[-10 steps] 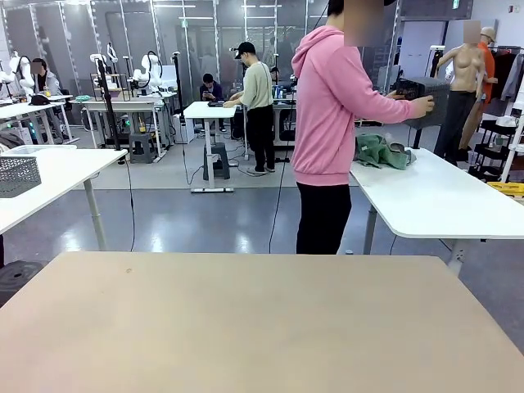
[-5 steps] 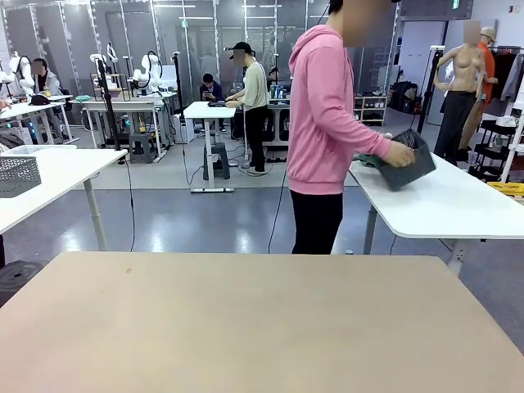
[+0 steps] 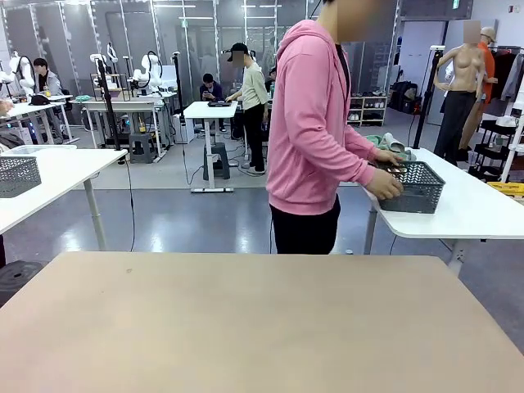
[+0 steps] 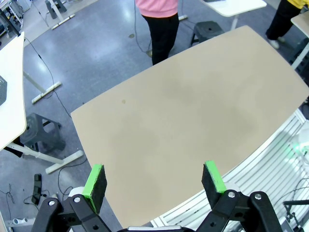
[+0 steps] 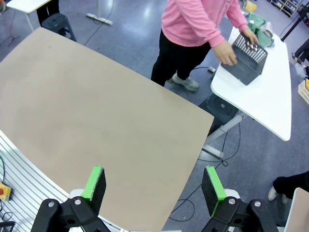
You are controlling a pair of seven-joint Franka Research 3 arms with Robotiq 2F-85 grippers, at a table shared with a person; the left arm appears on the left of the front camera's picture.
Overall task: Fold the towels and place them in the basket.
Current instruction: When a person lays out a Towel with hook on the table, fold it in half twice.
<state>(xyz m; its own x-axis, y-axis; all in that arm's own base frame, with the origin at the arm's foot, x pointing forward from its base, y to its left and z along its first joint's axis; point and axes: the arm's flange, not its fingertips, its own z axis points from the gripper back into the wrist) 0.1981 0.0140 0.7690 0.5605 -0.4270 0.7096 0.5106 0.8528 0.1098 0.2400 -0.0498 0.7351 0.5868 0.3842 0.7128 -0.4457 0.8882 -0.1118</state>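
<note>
a lab or open work hall: rows of white desks [image 3: 458, 214] on a shiny grey floor [image 3: 205, 223], glass partitions [image 3: 196, 37] at the back, cables [image 3: 131, 205] trailing down to the floor, a stool [image 3: 217, 160] under one desk, people [image 3: 211, 88] at work farther off, and a bare tan table [image 3: 246, 319] in front.

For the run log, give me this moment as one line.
person's hands: on basket | basket: on white side table | towels: heaped beside basket | left gripper: open | right gripper: open
</note>
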